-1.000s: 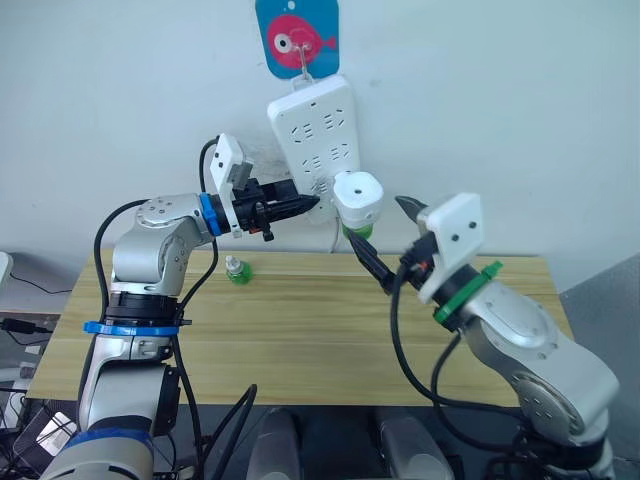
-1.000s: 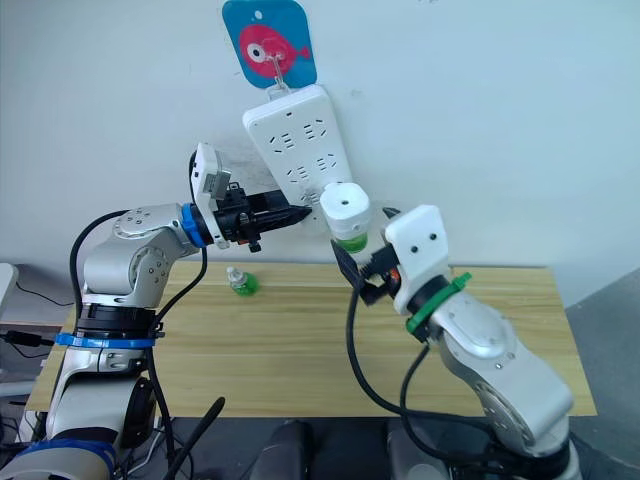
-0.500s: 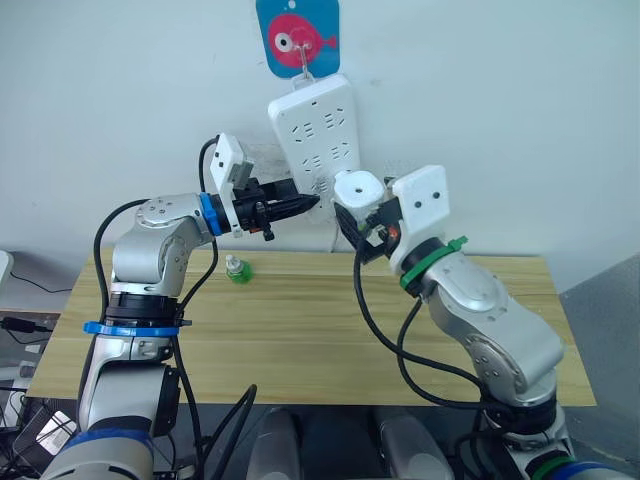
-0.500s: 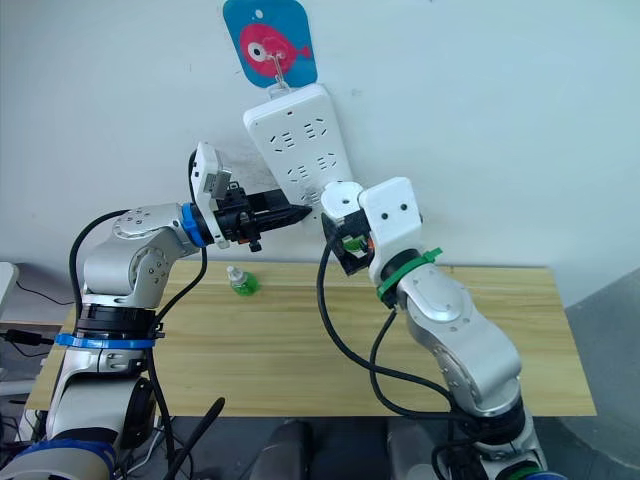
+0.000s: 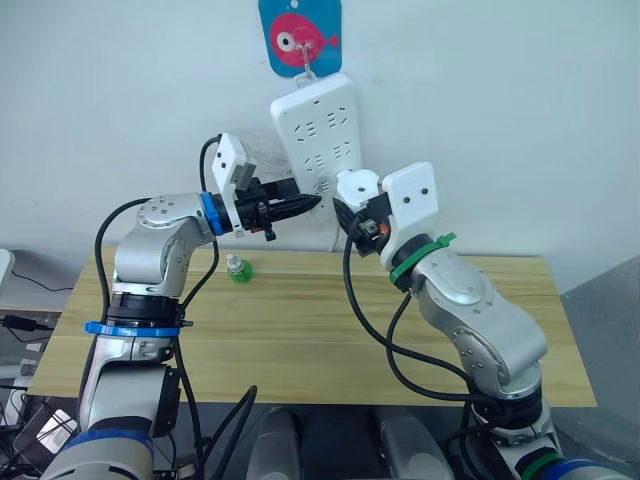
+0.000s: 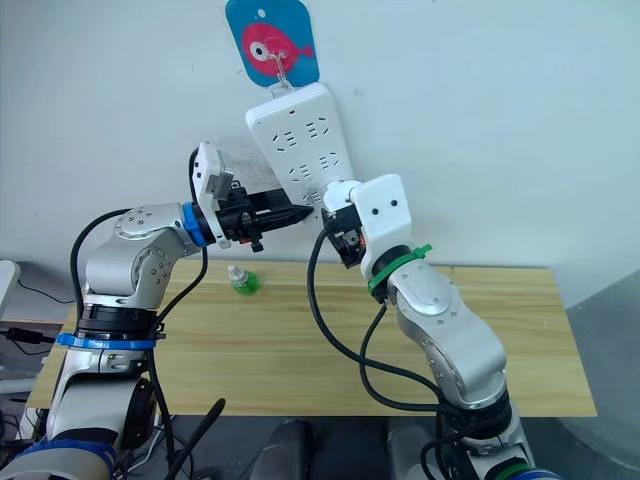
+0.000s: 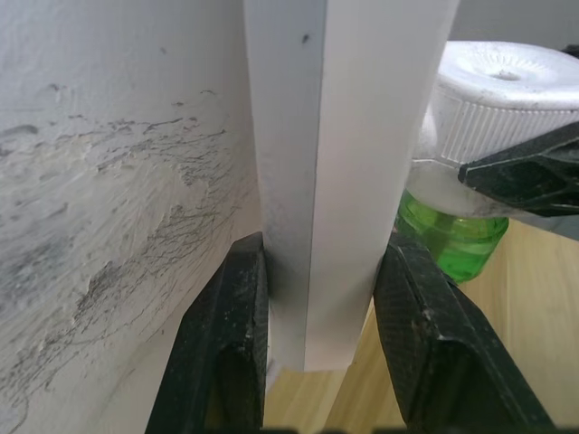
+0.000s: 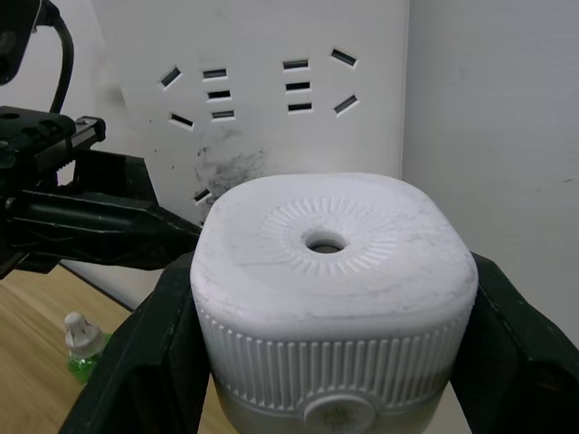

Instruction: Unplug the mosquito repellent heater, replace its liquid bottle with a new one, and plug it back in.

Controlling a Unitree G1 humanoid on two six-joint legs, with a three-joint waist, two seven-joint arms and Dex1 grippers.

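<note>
While the long white power strip (image 5: 315, 135) hangs on the wall under a blue card with a pink fish (image 5: 300, 36), its lower end is pinched from both sides by the left gripper (image 5: 300, 204). In the left wrist view the two black fingers (image 7: 222, 353) are seen pressed against the two sides of the strip's thin edge, so the left gripper is closed on the strip. The mosquito repellent heater (image 8: 333, 289) is held up in the air by the right gripper (image 5: 350, 213), just beside the lower end of the strip and close to the wall. In the right wrist view the heater is seen between the two black fingers (image 8: 149, 353), one finger on each side of its ribbed white body, so the right gripper is closed around it. The heater's round face with the dark dot in the middle is turned toward the wrist camera. A green bottle part (image 7: 452, 249) is seen under the white heater in the left wrist view. Whether the heater's prongs are in the strip's holes cannot be told. A small green bottle with a white cap (image 5: 237, 269) is seen standing on the wooden table (image 5: 300, 330), well below the left gripper and apart from both arms. Slot holes in the strip's face are seen behind the heater, above the held end.
</note>
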